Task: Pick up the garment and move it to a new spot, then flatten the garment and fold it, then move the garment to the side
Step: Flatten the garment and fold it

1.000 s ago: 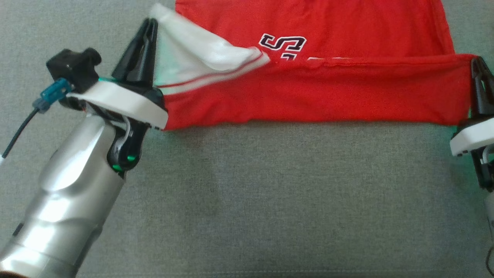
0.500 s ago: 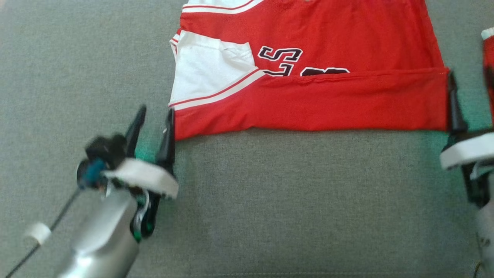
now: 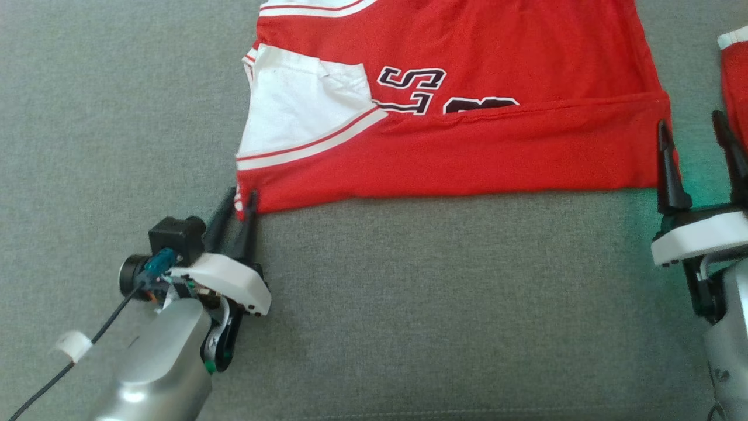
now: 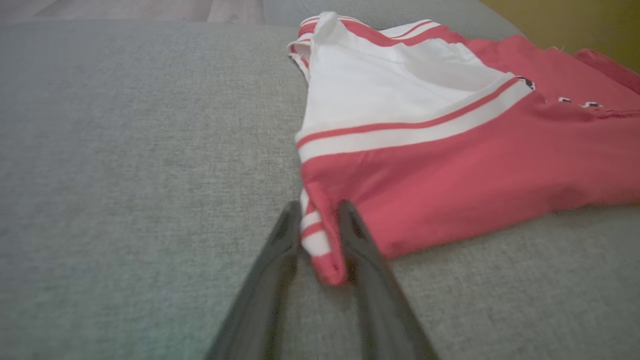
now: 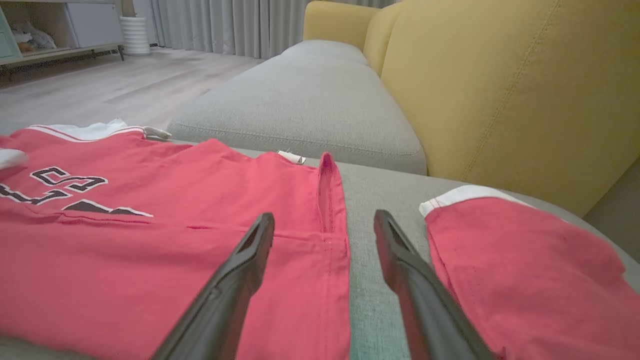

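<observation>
- 2 fingers of the left gripper [image 3: 242,196] straddle the garment's [image 3: 467,152] striped corner; pinching or not, I cannot tell.
- Right gripper [image 3: 689,120] points forward, spread wide at its edge.

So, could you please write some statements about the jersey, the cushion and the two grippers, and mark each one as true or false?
1. The garment lies on a grey cushion. True.
2. The fingers of the right gripper are shut on the garment. False: they stand apart at its right edge and hold nothing.
3. A striped corner of the garment sits between the fingers of the left gripper. True.
4. The dark letters show in full. False: a folded-up red band covers their lower part.
</observation>
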Robot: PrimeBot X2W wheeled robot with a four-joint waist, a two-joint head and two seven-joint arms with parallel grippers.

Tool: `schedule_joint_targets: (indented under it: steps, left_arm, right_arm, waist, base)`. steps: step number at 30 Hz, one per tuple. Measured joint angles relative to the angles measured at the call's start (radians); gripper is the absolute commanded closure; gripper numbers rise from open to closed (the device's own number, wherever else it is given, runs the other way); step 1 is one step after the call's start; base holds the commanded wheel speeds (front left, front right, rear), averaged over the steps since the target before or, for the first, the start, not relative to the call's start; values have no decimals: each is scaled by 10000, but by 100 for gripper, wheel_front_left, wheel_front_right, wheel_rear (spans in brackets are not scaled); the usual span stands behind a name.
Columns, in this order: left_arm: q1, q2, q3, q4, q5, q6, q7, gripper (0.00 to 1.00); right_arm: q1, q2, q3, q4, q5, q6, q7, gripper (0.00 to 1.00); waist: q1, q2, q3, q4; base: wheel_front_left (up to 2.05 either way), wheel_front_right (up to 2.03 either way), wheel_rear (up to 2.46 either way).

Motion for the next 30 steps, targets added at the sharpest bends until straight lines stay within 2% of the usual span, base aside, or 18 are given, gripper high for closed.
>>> schedule_joint_targets:
  steps: [4, 9, 16, 17, 18, 19, 20, 30]
  left_arm:
    - [-65, -36, -48, 31, -17, -153, 21, 100]
    - [-24, -6, -94, -188, -2, -178, -94, 100]
    - [16, 146, -228, -848, 180, -73, -165, 100]
    - [19, 165, -238, -922, 201, -56, -165, 100]
    - [27, 188, -244, -1020, 201, -12, -165, 100]
    - [35, 211, -249, -1103, 203, 4, -165, 100]
    - [58, 234, -257, -1179, 203, 33, -163, 100]
    - [1217, 673, -564, -2176, 205, 399, 119, 100]
  right_arm:
    - [-12, 17, 119, 545, 40, 0, 150, 0]
    - [-55, 48, 102, 1189, 372, 0, 997, 0]
    - [-455, 123, -416, 1902, 669, 0, 2683, 0]
    - [-480, 128, -445, 1902, 748, 0, 2876, 5]
    - [-480, 128, -443, 1900, 811, 0, 3078, 48]
    - [-468, 127, -437, 1894, 884, 0, 3271, 76]
    - [-455, 125, -422, 1858, 984, 0, 3448, 100]
    - [323, -215, -240, 993, 1384, 0, 4560, 100]
  waist:
    - [1, 0, -51, 31]
    - [2, 0, -122, 120]
    - [2, 0, -274, 409]
    - [2, 0, -307, 448]
    - [2, 0, -341, 483]
    - [2, 0, -379, 516]
    - [2, 0, -422, 545]
    - [1, 0, -1031, 650]
  base:
    - [0, 0, 0]
    - [0, 0, 0]
    - [0, 0, 0]
    - [0, 0, 0]
    - [0, 0, 0]
    - [0, 0, 0]
    - [0, 0, 0]
    - [0, 0, 0]
